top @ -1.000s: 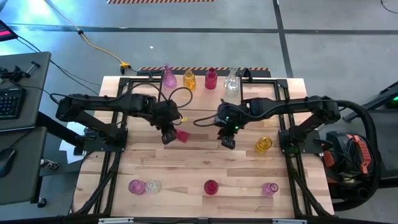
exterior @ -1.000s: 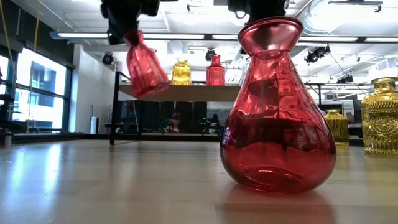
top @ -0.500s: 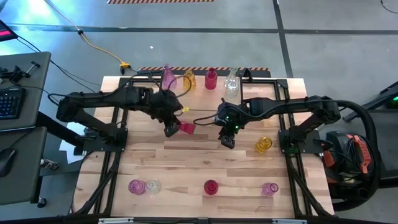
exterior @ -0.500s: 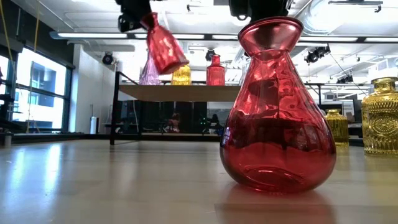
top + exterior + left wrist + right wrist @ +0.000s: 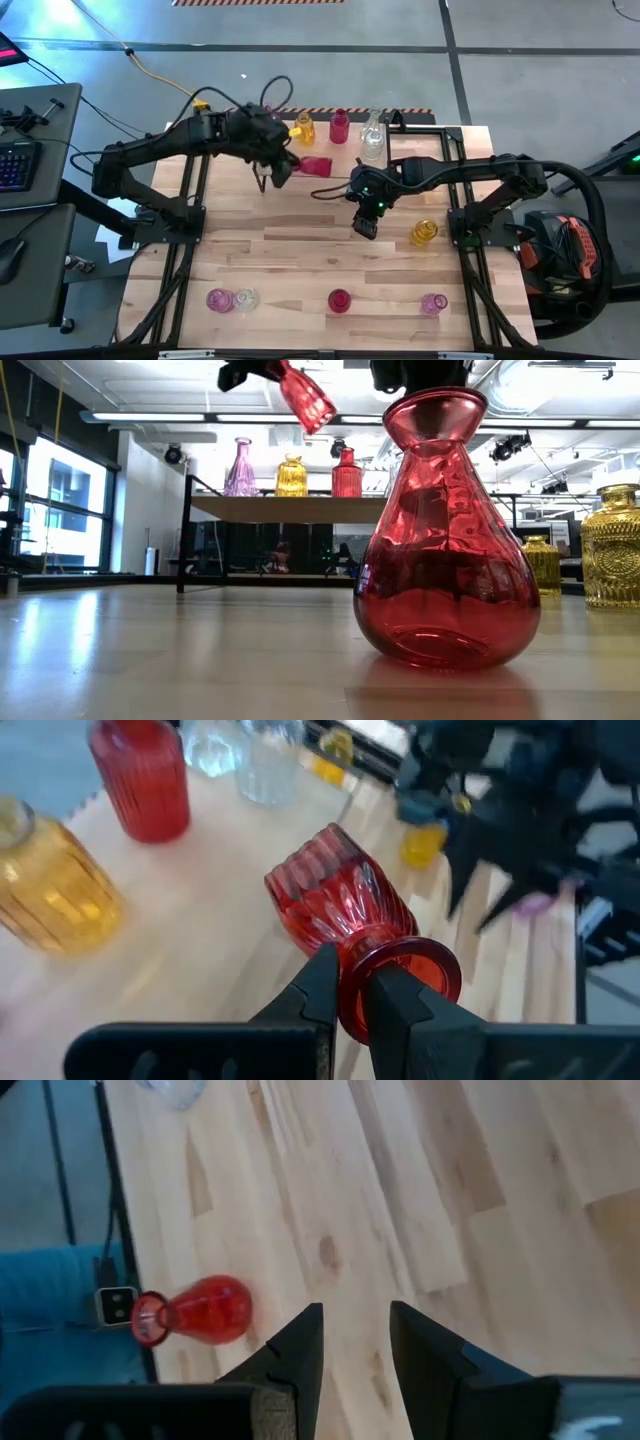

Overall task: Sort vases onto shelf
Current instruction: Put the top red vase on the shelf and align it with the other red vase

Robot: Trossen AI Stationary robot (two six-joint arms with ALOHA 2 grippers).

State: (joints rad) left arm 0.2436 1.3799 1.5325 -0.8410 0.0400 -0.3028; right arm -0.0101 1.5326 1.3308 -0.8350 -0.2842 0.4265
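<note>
One red vase [image 5: 335,905] is pinched by its neck in my left jaws [image 5: 345,995]. They are shut tight just under the vase's round lip, and the fat end is sticking out sideways, away from the jaws. So the vase is lying over in the air, not standing up.

In the high view I am holding it [image 5: 316,165] up by the far edge of the desk [image 5: 300,250], close to the shelf [image 5: 300,506]. The low view shows it tipped and higher than the shelf top. On the shelf there are a pink vase [image 5: 240,468], a yellow vase [image 5: 291,476] and a small red vase [image 5: 346,473] standing in a row, and the high view shows a clear vase [image 5: 372,140] at that far end too.

My right jaws [image 5: 355,1342] are hanging over the middle of the desk. They are a little way open and are holding nothing.

I think I am in the carrying step, bringing this vase to the shelf. Next I am going to need to turn it so its bottom faces down. Then I need a free spot in the row, and I must lower it softly so it does not bump the others.

More vases are waiting on the desk. There is a big red vase [image 5: 447,530] near the front.
</note>
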